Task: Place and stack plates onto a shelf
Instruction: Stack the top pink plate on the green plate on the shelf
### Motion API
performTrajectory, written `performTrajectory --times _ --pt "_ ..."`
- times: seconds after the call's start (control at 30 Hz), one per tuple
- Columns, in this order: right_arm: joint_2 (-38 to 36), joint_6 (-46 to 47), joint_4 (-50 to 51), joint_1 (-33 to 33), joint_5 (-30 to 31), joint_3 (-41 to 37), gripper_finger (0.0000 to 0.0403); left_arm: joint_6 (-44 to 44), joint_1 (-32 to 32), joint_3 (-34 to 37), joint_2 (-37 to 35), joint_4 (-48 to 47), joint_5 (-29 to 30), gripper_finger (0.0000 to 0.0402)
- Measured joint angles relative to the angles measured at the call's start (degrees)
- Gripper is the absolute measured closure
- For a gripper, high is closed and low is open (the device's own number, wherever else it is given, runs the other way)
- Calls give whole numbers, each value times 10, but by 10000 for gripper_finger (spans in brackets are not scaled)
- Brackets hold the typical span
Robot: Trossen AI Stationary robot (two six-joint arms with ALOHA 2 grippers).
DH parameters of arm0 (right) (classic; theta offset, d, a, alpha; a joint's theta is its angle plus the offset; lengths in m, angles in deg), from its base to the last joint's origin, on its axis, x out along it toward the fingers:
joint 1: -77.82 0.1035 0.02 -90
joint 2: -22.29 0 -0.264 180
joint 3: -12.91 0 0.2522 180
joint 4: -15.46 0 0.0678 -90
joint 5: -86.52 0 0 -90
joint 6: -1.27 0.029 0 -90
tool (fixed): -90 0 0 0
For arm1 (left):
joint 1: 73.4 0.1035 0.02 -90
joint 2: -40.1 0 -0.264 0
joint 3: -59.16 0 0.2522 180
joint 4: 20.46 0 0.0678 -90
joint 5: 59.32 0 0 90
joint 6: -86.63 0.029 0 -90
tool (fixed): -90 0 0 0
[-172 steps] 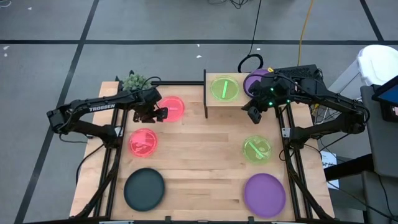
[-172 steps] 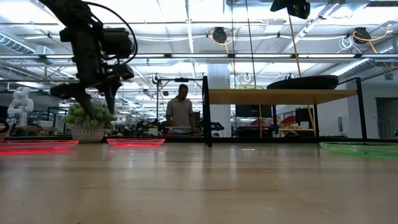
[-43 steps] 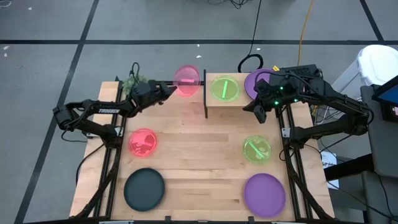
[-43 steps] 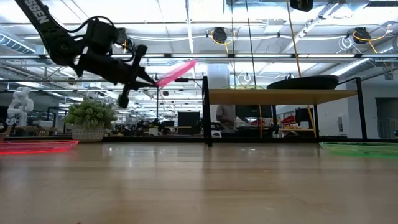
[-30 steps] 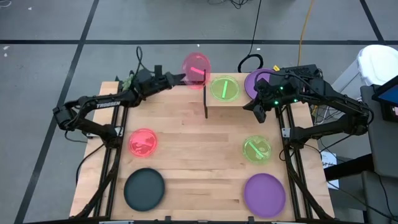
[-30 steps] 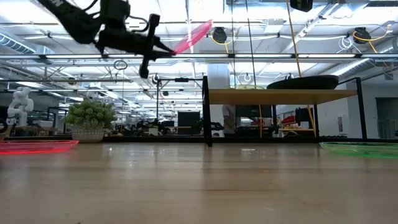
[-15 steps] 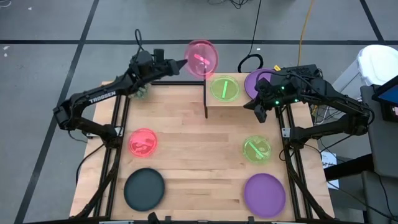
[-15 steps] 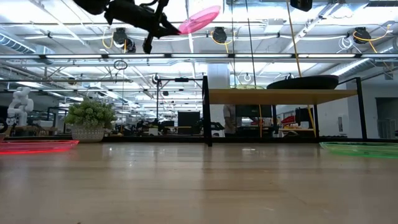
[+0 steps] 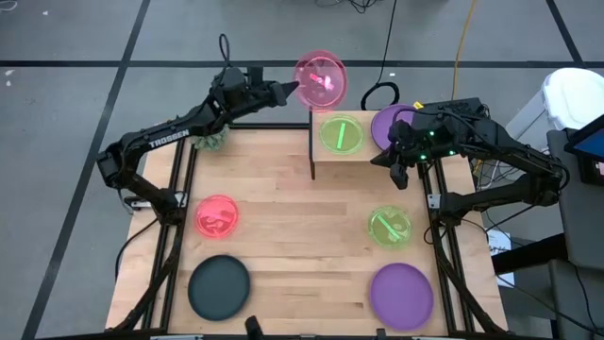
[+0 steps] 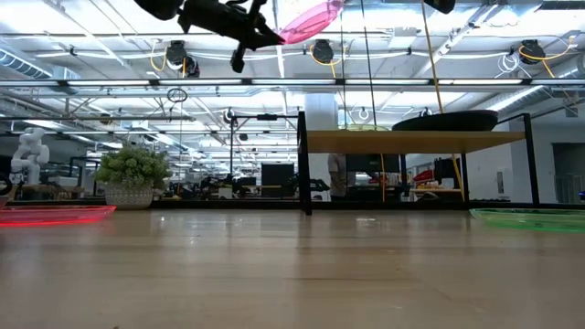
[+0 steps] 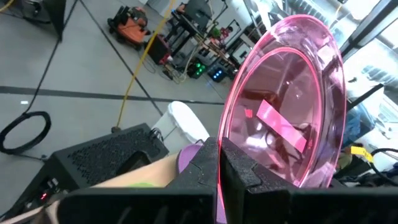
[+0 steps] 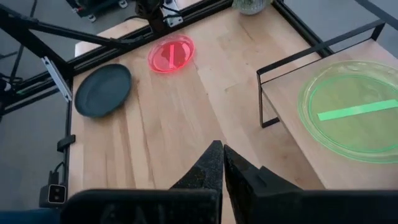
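Observation:
My left gripper (image 9: 286,92) is shut on a translucent pink plate (image 9: 321,80), high above the table's far edge and just left of the shelf (image 9: 326,162). The same plate (image 10: 311,16) shows at the top of the low view. On the shelf lie a neon green plate (image 9: 341,134) and a purple plate (image 9: 389,126). My right gripper (image 9: 394,177) hangs shut and empty off the shelf's near right corner. Resting flat on the table are a pink plate (image 9: 217,215), a dark teal plate (image 9: 219,288), a green plate (image 9: 389,227) and a purple plate (image 9: 401,295). My left gripper pinches the pink plate's rim (image 11: 225,134) between its two fingers, on the plate's left edge. The fingers come from the table's left, nearly level. The plate is lifted clear and tilted, with its free right edge (image 10: 336,7) higher than the held edge.
A small spiky green plant (image 9: 212,140) in a pot stands at the table's far left corner. The shelf's dark open side frame (image 9: 311,142) faces the left arm. Bare wood lies in the middle of the table (image 9: 302,236) between the loose plates.
My left gripper, still shut on the pink plate, has climbed and gone toward the table's right, toward the shelf. The plate has risen with it well above shelf height and is now held tilted.

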Motion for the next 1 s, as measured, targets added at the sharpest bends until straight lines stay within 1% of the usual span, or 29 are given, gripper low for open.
performTrajectory --times 0.1,0.23,0.37,0.53,0.77,0.87,1.0 --pt "-16 9 2 0 3 0 403 8 -9 -23 24 -1 0 401" --pt "-41 19 2 0 32 0 403 25 -22 -60 61 -22 1 401" --pt "-66 7 2 0 54 0 403 40 -33 -90 97 -44 0 401" --pt "-87 -1 2 0 63 0 403 45 -41 -96 125 -45 6 401" --pt "-94 -4 3 0 63 0 403 56 -44 -96 147 -51 16 401" --pt "-94 -17 6 0 62 0 403 52 -44 -96 149 -76 19 401" --pt "-93 -31 16 0 62 0 403 36 -46 -96 148 -109 45 401"
